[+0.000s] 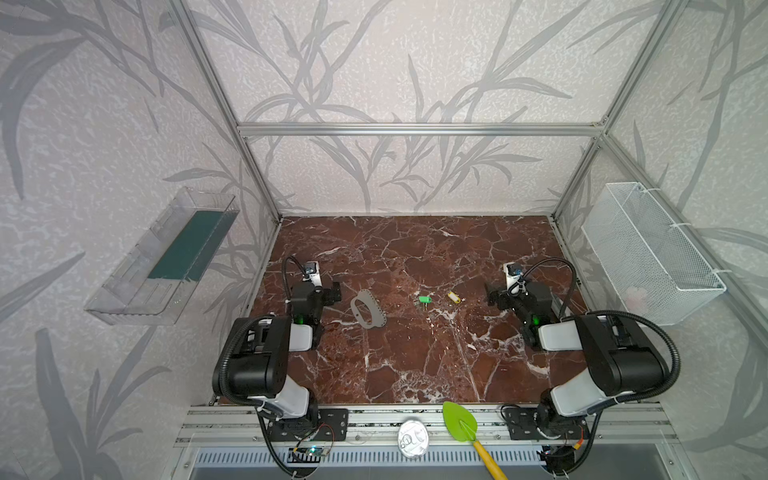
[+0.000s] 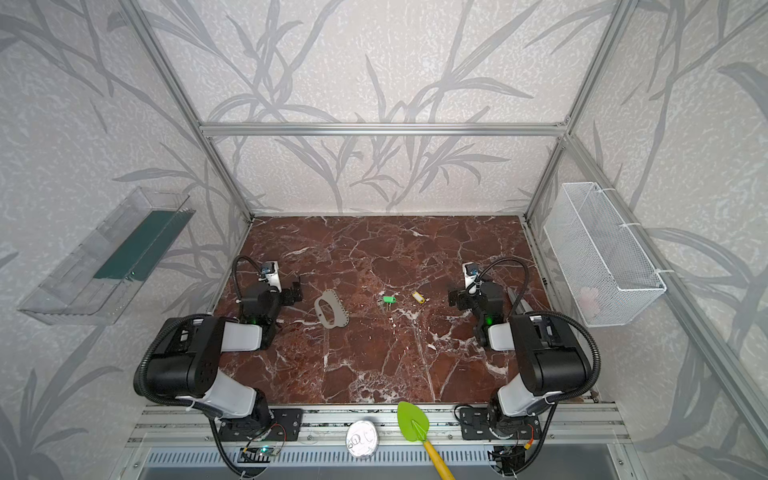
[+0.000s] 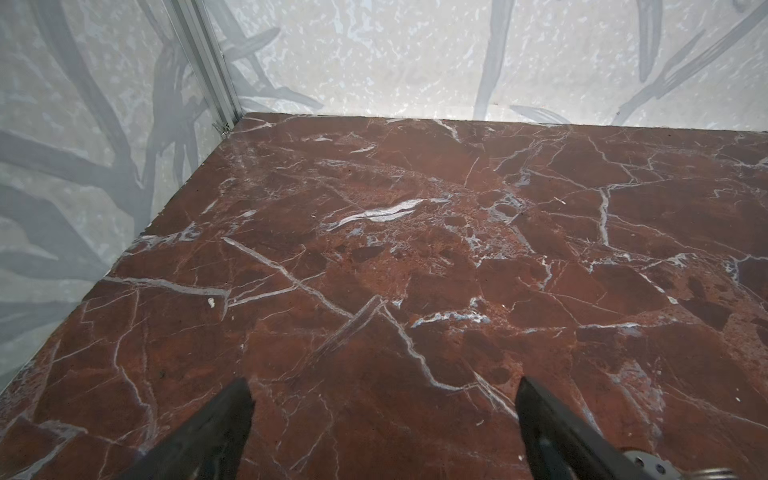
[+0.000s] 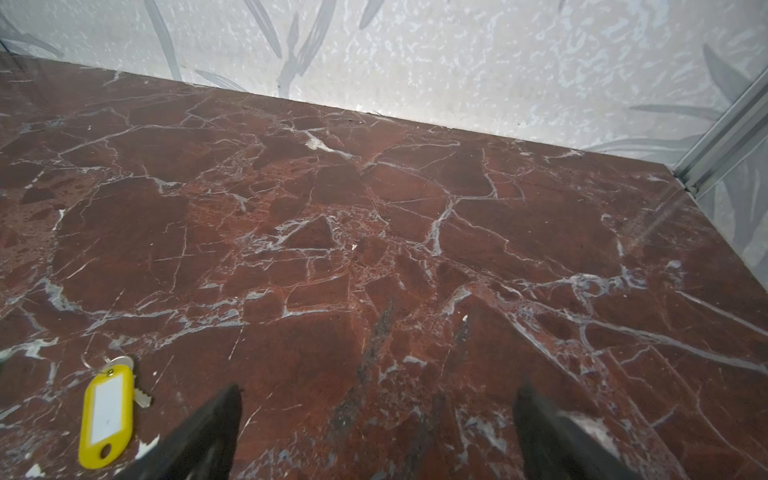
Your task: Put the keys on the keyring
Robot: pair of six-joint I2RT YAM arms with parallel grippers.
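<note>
The keyring (image 1: 375, 312) (image 2: 339, 314), a flat grey D-shaped plate, lies on the red marble table (image 1: 415, 257), left of the middle. Two keys lie to its right: one with a green tag (image 1: 424, 299) (image 2: 389, 299), one with a yellow tag (image 1: 452, 296) (image 2: 418, 297) (image 4: 109, 415). My left gripper (image 1: 333, 292) (image 2: 296, 291) (image 3: 384, 386) hovers open just left of the keyring, whose edge (image 3: 648, 465) peeks beside one finger. Right of the yellow-tagged key, my right gripper (image 1: 490, 297) (image 2: 454, 297) (image 4: 378, 392) is open and empty.
A clear plastic tray (image 1: 166, 257) hangs on the left wall and a white wire basket (image 1: 652, 253) on the right wall. On the front rail lie a green spade with a yellow handle (image 1: 461, 419) and a round silvery lid (image 1: 412, 436).
</note>
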